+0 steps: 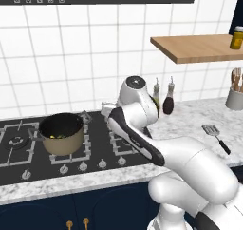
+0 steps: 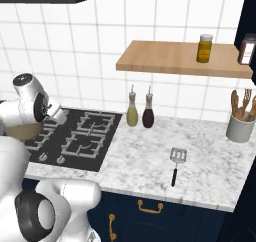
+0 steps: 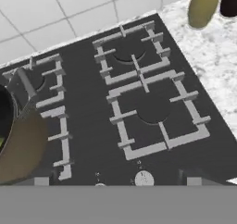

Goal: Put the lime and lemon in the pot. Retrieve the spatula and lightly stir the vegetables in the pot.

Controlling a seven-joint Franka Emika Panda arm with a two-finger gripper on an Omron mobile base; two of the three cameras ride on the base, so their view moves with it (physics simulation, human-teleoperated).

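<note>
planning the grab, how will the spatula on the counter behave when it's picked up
The spatula looks rigid, so it probably won't flop. It lies flat on the marble counter, so it likely slides if nudged. The thin handle may pivot between the fingers, weighted toward the slotted head.

The pot sits on the stove to my left with the vegetables in it, while the spatula lies on the tabletop well off to my right, before two bottles standing under the shelf.
</note>
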